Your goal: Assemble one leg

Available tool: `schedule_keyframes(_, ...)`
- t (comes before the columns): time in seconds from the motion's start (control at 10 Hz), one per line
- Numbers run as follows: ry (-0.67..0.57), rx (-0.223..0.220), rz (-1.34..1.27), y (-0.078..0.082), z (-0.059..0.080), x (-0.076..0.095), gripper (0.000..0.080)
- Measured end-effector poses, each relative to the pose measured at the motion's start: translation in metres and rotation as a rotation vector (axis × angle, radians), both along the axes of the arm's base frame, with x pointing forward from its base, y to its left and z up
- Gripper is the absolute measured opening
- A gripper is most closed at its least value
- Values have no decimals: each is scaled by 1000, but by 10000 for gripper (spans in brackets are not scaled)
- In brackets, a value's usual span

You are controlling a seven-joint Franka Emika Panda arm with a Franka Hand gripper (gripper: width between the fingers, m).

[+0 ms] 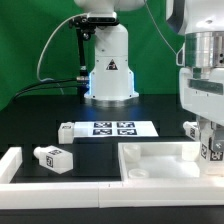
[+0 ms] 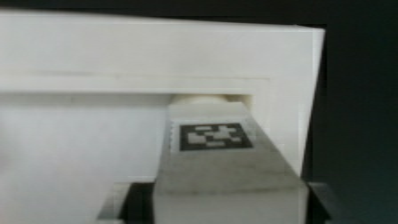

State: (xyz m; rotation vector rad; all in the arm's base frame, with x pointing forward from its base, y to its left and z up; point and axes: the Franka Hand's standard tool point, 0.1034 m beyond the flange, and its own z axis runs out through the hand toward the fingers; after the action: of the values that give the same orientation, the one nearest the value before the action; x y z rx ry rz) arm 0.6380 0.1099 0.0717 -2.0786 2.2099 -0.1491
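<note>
The leg [image 2: 217, 150] stands clamped upright between the jaws of the gripper [image 1: 212, 150], its lower end meeting a corner of the panel [image 1: 150, 160] directly under the tool. Seating looks begun, not finished; twisting it home probably remains. Two spare legs [image 1: 55, 157] lie well off to the gripper's side.
</note>
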Motion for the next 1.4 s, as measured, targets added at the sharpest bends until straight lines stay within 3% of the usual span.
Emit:
schedule_keyframes(0.1, 0, -4, 22, 0, 0, 0, 284)
schedule_keyframes(0.3, 1, -9, 54, 1, -1, 0, 533)
schedule_keyframes(0.4, 7, -31, 210, 3, 0, 0, 533)
schedule_keyframes(0.5, 5, -58, 408, 3, 1, 1, 626)
schedule_keyframes(0.7, 6, -95, 714, 6, -1, 0, 645)
schedule_keyframes(1.0, 5, -119, 863, 5, -1, 0, 649)
schedule_keyframes(1.3, -6, -203, 1355, 2, 2, 5, 649)
schedule_keyframes(1.4, -5, -199, 1336, 0, 1, 5, 649)
